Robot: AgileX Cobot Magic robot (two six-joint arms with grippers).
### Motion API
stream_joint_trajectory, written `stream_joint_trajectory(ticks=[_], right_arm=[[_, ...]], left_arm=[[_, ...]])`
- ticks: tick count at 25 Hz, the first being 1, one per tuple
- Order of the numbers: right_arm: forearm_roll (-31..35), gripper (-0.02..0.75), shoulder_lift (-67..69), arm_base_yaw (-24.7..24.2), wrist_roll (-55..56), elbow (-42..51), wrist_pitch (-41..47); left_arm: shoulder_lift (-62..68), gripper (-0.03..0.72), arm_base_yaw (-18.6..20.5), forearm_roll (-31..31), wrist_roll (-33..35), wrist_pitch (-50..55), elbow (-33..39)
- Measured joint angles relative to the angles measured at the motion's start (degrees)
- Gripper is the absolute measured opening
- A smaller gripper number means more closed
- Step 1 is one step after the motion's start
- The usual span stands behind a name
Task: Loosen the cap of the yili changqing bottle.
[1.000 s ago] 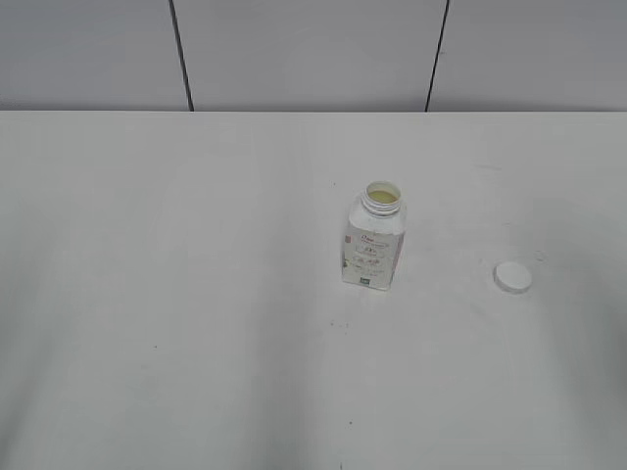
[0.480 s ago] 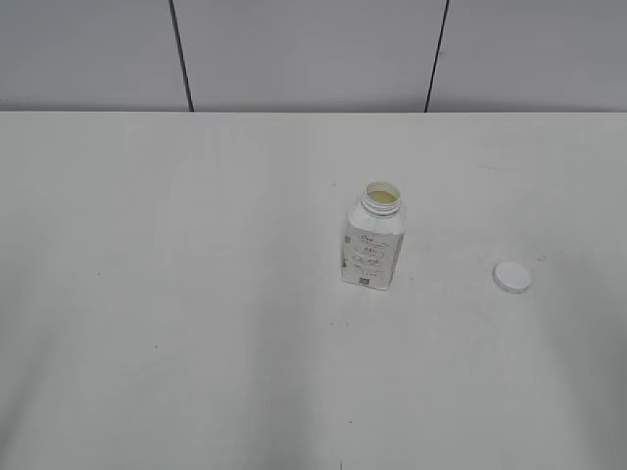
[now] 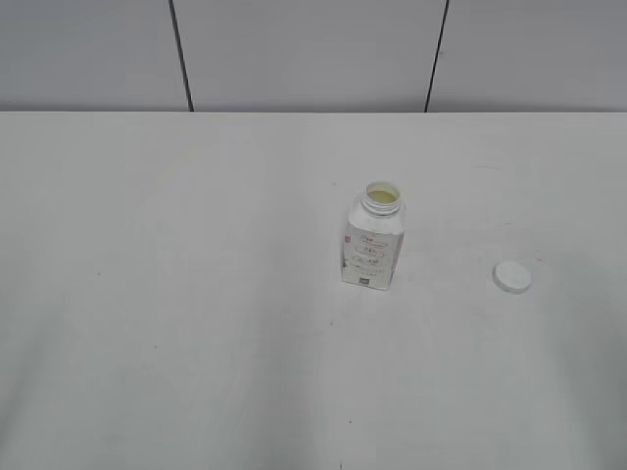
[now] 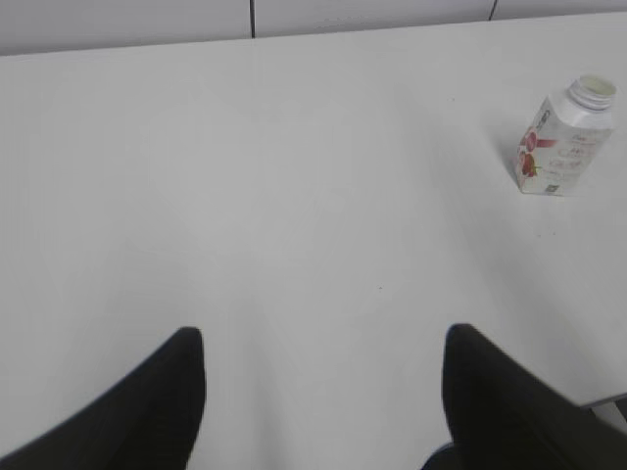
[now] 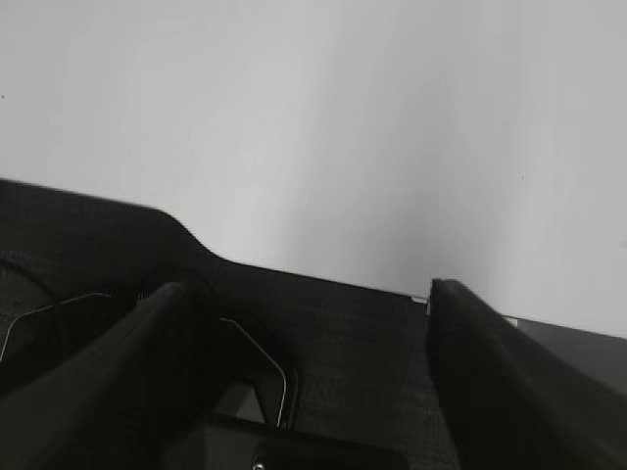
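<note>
The yili changqing bottle (image 3: 373,241) stands upright near the table's middle, its wide neck uncovered with pale yellow showing inside. It also appears at the upper right of the left wrist view as the bottle (image 4: 565,139). The white cap (image 3: 512,277) lies flat on the table to the bottle's right, apart from it. My left gripper (image 4: 323,343) is open over bare table, far from the bottle, with nothing between its fingers. My right gripper (image 5: 306,289) is open too, above a dark surface at the table's edge. Neither arm shows in the exterior view.
The white table (image 3: 196,294) runs back to a grey panelled wall (image 3: 313,49). A dark mat or base (image 5: 323,333) fills the lower part of the right wrist view.
</note>
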Motion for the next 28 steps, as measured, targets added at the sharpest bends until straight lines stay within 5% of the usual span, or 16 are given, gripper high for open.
stream_joint_trajectory(ticks=[16,28], right_arm=[[-0.27,0.586,-23.97,0.00,3.81,2.21,-4.86],[-0.70,0.586,-24.50,0.00,4.65,2.21,-4.95]], left_arm=[[-2.15,0.470,0.00,-0.19,0.00,0.05,0.06],[-2.15,0.464,0.00,-0.26,0.00,0.00,0.12]])
